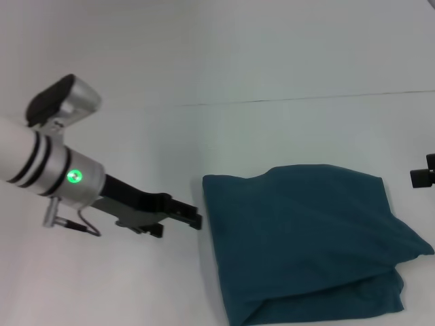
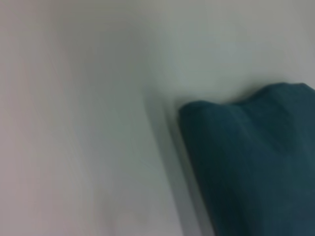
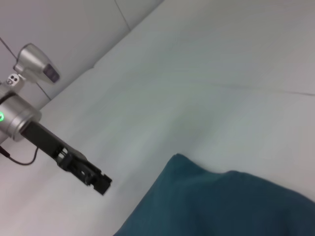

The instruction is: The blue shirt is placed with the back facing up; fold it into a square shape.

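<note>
Blue shirt lying folded on white desk, no lettering showing, left pincer hovering beside it, wide open, right pincer barely peeking in only in head view, state unclear

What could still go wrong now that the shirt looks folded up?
The dark teal-blue knit shirt, folded into a rough square, has loose layers showing at its near edge, so it might slump open. The left gripper sits right beside the shirt's edge and could snag it. The right gripper is barely in view at the side.
</note>
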